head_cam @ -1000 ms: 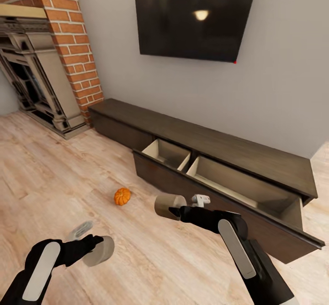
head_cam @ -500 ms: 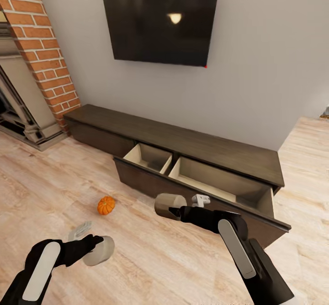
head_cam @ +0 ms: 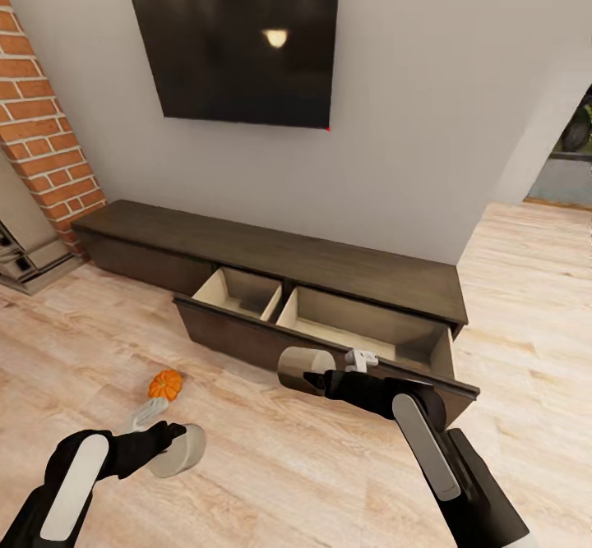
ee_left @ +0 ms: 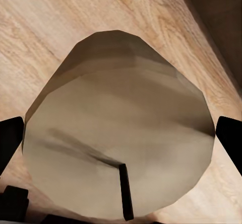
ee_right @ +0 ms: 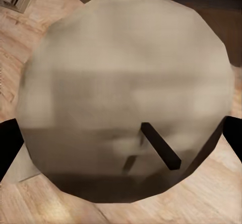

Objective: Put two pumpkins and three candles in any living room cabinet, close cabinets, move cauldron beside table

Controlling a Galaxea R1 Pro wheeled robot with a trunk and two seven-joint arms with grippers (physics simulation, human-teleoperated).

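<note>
Since the earlier frames our head camera has swung to the right: the television, the cabinet and the pumpkin all sit further left in the picture, the fireplace has nearly left it, and a doorway shows at the right edge. Our arms and the candles they carry keep the same places in the picture.

From the head, we see the left tool (head_cam: pixel 168 441) pinching a candle (head_cam: pixel 182 450) low over the wooden floor (head_cam: pixel 312 482), its long axis lying roughly level and pointing right and slightly away from us. Our right tool (head_cam: pixel 316 377) is pressed on a second candle (head_cam: pixel 302 368), lying level with its long axis running leftward, just in front of the cabinet (head_cam: pixel 271 252). Its wide drawer (head_cam: pixel 247 338) stands pulled out, showing two pale compartments. One pumpkin (head_cam: pixel 165 384) sits upright on the floor, just beyond the left tool, in front of the drawer's left end.

At the left wrist, the candle (ee_left: pixel 118 128) faces us end-on, dark wick showing, with the black fingers (ee_left: pixel 10 141) at both sides.

At the right wrist, the other candle (ee_right: pixel 126 93) also faces us end-on, wick visible, with dark fingers (ee_right: pixel 7 148) at each edge.
</note>
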